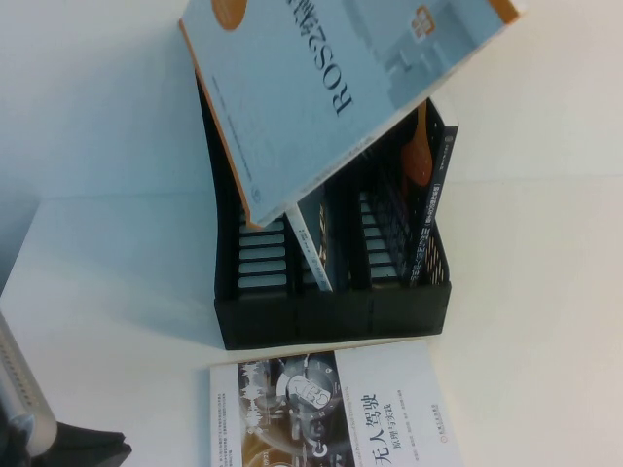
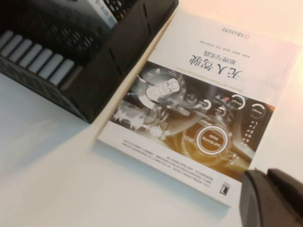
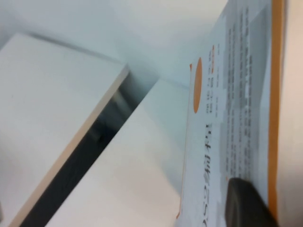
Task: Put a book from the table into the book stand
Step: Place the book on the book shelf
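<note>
Inspecting, we find the right claw (image 3: 248, 201) clamped on the blue book (image 1: 331, 88), held tilted above the book stand (image 1: 331, 292), long axis running 7 to 1 o'clock. The left claw (image 2: 272, 198) idles at 7 o'clock; grip state indeterminate.

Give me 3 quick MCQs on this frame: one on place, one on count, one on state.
1. Where is the white book?
A. In the stand
B. Flat on the table in front of the stand
C. In the left gripper

2. How many slots does the black book stand have?
A. Three
B. One
C. Six

3. How is the blue ROS book?
A. Flat on the table
B. Fully slotted
C. Tilted above the stand, lower edge at a slot

Key: 1 B, it lies cover-up by the stand's front wall, left gripper beside it. 2 A, three compartments show. 3 C, right gripper is shut on it, stand below.
</note>
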`<action>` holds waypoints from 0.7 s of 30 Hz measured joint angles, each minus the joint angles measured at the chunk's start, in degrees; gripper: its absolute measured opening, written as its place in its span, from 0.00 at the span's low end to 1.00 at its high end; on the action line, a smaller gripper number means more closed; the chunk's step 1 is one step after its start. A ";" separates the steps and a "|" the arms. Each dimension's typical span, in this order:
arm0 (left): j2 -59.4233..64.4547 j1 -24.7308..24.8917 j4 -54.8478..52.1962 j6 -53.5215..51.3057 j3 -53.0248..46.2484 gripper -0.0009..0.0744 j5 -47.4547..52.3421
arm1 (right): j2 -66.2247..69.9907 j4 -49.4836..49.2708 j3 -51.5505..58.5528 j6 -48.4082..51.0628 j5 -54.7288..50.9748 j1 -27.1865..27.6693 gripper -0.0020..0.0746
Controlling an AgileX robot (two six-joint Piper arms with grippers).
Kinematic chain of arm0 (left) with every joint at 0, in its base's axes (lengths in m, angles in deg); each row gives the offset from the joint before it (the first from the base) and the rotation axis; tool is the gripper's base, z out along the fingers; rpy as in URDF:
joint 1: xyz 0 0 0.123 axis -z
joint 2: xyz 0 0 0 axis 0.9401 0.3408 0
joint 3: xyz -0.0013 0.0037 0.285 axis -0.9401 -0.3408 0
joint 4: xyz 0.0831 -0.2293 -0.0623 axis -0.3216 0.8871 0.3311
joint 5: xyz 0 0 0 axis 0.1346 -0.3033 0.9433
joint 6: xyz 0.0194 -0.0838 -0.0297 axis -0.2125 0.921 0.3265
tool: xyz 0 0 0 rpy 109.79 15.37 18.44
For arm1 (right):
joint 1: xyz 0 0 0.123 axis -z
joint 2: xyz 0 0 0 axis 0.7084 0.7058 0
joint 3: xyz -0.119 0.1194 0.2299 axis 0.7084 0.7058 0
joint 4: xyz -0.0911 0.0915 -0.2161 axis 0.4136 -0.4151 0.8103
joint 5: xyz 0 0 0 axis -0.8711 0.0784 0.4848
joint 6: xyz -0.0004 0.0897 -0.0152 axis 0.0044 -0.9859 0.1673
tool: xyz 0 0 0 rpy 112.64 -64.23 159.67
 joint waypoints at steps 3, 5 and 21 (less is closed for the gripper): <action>0.00 0.00 0.00 1.79 0.00 0.01 0.77 | -0.11 1.39 -1.93 -1.67 0.00 0.00 0.21; 0.00 0.00 0.00 2.21 0.00 0.01 1.04 | -0.20 2.30 -2.34 -3.38 -0.10 0.00 0.21; 0.00 0.00 1.04 3.51 0.00 0.01 3.15 | 8.03 6.30 -2.34 -14.10 0.42 -0.09 0.21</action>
